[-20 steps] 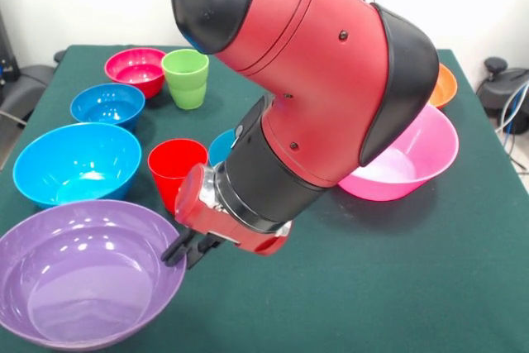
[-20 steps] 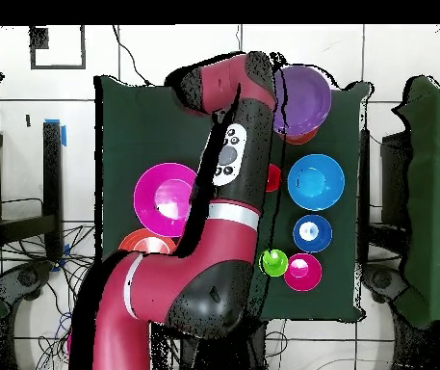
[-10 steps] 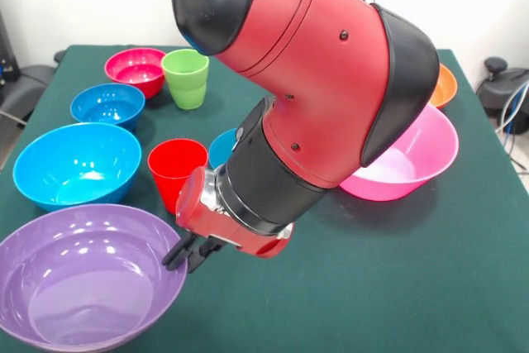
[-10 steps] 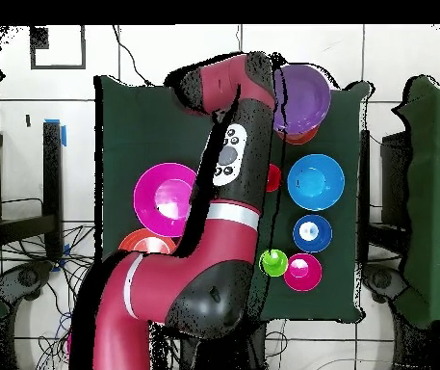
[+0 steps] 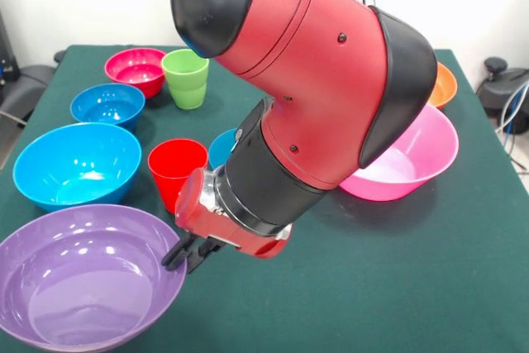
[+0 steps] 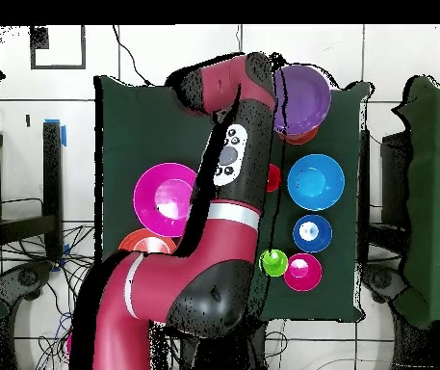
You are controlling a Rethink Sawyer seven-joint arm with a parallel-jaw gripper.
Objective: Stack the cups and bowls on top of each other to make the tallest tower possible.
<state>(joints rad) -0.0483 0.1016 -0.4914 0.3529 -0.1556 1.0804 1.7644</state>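
Because the gripper [image 5: 183,252] sits right at the near rim of the purple bowl [image 5: 83,274], the coming move seems to turn on that rim: the dark fingertips point down and toward the bowl's edge, the bowl lying to their side toward the front corner of the table [image 5: 388,287]. The fingers look close together with only a thin gap, and I cannot tell whether the rim is pinched between them or merely beside them. The red cup [image 5: 175,169] stands just behind the gripper, the large blue bowl [image 5: 76,161] beside it. The big pink bowl [image 5: 413,159] lies well apart on the other side, half hidden by the arm, which also covers most of a small blue bowl [image 5: 220,146]. From overhead the gripper is masked by the arm.
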